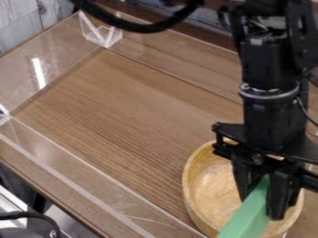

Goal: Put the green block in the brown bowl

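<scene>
The wooden table [118, 121] was the largest thing around me, spreading out beneath my pincer [261, 177] and far off toward the left of the view. My own black arm [271, 79] rose directly above the pincer, filling much of the right side, and a dark cable [149, 28] curved away from its upper part toward the top left.

The brown bowl [209, 186] lay right below my pincer, its round, pale tan hollow showing mostly to the left of my fingers. Part of it was hidden behind the fingers and what they carried. Well apart from me, at the lower left corner, a black looped cable [30, 216] lay beyond the table's edge. Far behind my pincer, toward the upper left, a small clear angular object [102, 32] stood on the wood.

The green block [248, 217] was the task's thing, and I had it: my pincer was closed on its upper end, narrowed down to the block's thickness. It hung tilted from my fingertips, its lower end slanting down and to the left, over the bowl in the view. Whether it touched the bowl, I could not tell.
</scene>
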Motion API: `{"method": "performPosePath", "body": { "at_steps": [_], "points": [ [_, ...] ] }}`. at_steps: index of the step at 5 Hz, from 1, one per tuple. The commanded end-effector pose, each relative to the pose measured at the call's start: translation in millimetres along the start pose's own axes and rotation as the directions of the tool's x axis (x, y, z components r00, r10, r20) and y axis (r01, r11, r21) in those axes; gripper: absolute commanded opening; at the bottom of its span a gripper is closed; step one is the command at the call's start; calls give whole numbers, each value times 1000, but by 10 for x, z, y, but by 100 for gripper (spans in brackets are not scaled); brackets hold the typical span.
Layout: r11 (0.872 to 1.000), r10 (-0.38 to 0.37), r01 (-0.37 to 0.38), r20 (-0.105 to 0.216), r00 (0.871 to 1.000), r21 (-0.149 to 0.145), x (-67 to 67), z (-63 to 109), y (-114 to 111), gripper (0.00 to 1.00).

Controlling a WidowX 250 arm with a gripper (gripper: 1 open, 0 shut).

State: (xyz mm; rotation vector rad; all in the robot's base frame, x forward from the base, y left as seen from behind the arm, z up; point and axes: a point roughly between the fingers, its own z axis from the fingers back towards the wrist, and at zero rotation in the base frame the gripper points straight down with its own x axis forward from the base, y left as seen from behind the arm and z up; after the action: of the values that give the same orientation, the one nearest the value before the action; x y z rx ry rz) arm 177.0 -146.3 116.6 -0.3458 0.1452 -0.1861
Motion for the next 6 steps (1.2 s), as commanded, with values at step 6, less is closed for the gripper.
{"method": "performPosePath", "body": {
  "at_steps": [6],
  "points": [
    [998,59,-58,45,997,-15,-11,56,89,0]
  ]
}}
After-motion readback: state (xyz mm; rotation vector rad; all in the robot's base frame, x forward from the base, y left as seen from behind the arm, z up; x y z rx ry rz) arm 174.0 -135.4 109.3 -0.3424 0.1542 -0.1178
